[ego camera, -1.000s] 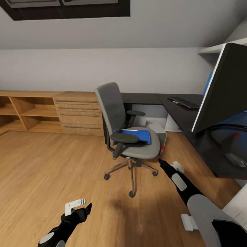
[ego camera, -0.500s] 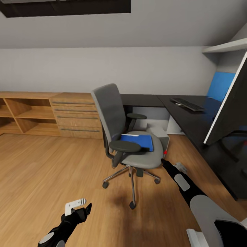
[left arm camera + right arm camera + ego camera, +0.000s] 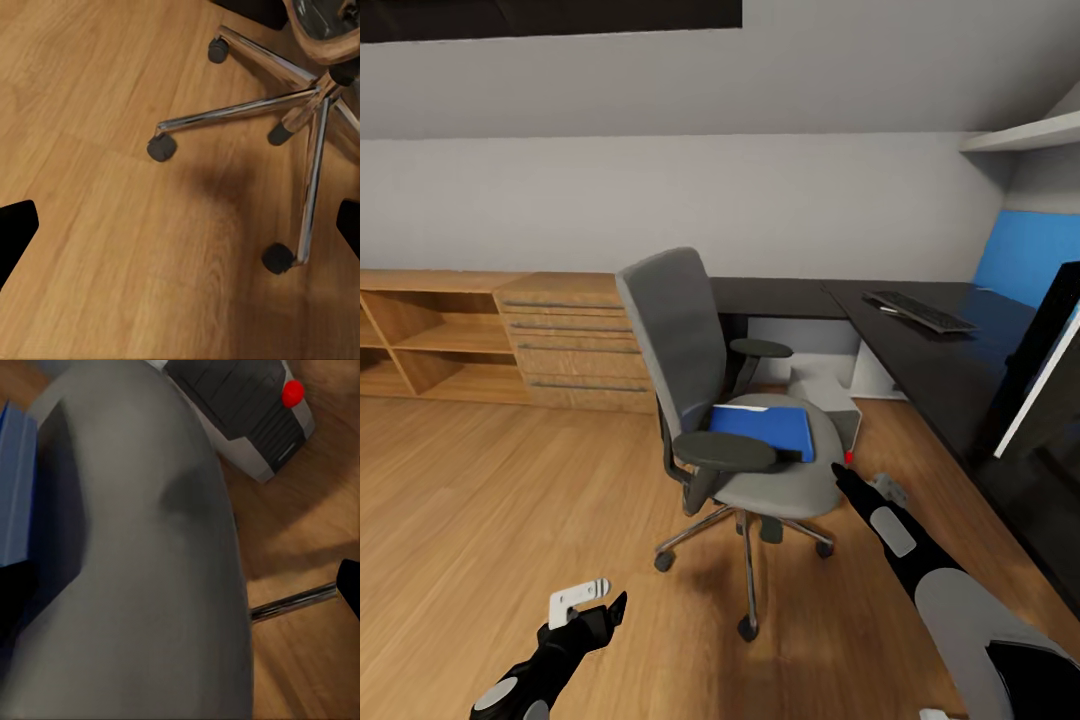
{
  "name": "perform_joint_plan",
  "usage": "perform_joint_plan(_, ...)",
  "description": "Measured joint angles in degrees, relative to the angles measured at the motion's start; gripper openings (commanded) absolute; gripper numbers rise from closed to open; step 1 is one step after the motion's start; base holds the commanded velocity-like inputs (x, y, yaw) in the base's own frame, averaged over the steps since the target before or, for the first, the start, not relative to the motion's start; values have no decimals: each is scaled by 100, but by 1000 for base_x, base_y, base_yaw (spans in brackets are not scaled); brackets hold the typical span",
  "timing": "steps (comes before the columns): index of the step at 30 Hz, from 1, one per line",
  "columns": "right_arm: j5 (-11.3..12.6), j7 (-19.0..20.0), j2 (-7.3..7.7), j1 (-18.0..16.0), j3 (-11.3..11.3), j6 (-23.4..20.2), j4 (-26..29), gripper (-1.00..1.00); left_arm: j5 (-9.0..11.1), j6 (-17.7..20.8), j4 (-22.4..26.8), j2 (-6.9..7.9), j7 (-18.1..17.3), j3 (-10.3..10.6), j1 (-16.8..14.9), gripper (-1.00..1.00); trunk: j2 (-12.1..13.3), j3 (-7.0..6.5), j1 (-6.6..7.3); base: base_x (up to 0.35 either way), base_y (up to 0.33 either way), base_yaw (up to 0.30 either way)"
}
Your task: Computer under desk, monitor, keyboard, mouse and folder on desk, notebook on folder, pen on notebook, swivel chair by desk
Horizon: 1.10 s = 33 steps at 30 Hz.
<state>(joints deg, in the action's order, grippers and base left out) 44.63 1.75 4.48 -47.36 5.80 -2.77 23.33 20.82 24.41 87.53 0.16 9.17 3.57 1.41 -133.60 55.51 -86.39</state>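
Observation:
The swivel chair point(image 3: 680, 330) stands on the wood floor, left of the desk point(image 3: 920, 365). On its grey seat lies the blue folder point(image 3: 765, 428). My right gripper point(image 3: 845, 478) is open at the seat's right edge. Its wrist view looks along the seat point(image 3: 142, 547), with the folder point(image 3: 13, 472) to one side and the computer point(image 3: 240, 405) beyond. The computer point(image 3: 828, 385) stands under the desk behind the chair. The keyboard point(image 3: 918, 311) lies on the black desk top, and the monitor point(image 3: 1050, 360) shows at the right edge. My left gripper point(image 3: 605, 607) hangs open above the floor, near the chair's base point(image 3: 300, 105).
A light-wood dresser point(image 3: 580, 340) and open shelves point(image 3: 420, 340) line the back wall to the left. A white wall shelf point(image 3: 1030, 135) hangs over the desk. Open floor lies left of the chair.
The whole picture has shifted: the monitor has slid toward the right edge and the chair looks slightly larger. Both grippers keep their places in the view.

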Motion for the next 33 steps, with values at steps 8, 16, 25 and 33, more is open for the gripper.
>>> perform_joint_plan(8,219,-8,101,-4,230,-20,-2,100,13,1,0,5,-10,-44,0,100,0,0,-1,161,0,0)
perform_joint_plan(16,236,-11,107,-1,242,-22,-9,100,19,-2,8,-4,-22,-186,0,100,0,0,0,117,0,0)
perform_joint_plan(25,236,-2,107,-1,243,-18,-9,100,34,1,21,-8,-35,-208,0,100,0,0,-1,30,0,0)
perform_joint_plan(33,236,-1,107,1,243,-17,-9,100,36,1,55,-21,-29,-197,0,100,-159,71,-89,3,0,0)
